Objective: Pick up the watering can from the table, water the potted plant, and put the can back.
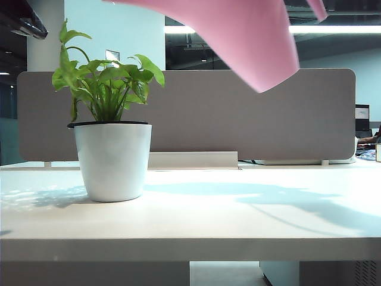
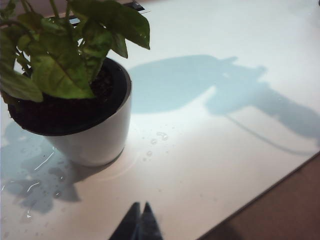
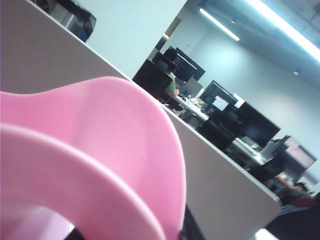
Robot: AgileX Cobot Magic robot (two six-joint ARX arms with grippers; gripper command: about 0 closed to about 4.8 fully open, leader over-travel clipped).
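The watering can (image 1: 250, 36) is off the bench (image 1: 208, 214) and high in the air, tilted, its pink body filling the upper part of the exterior view and running out past the frame edge. It hangs above and to the right of the potted plant (image 1: 110, 119), which stands on the left of the bench; the can's shadow lies across the white top beside the pot. So the lift looks done and the carry toward the pot is the step in hand. The next move calls for bringing the spout over the leaves and soil, then tipping further without knocking the foliage.

Of the right gripper only the dark fingertips just show: the right wrist camera is filled by the can's rim and handle (image 3: 100, 165), close and curved, with only an office behind it. By that closeness I judge the right fingers to be clamped on the can, though the contact itself is hidden. The spout is cut off too (the pink sliver at the top right of the exterior view is the handle), so where its tip points is unclear.

The left gripper (image 2: 138, 225) hovers over the bench near the pot, its dark fingers together, holding nothing. A few droplets (image 2: 157, 140) glisten on the bench beside the pot; whether the can holds water cannot be told.
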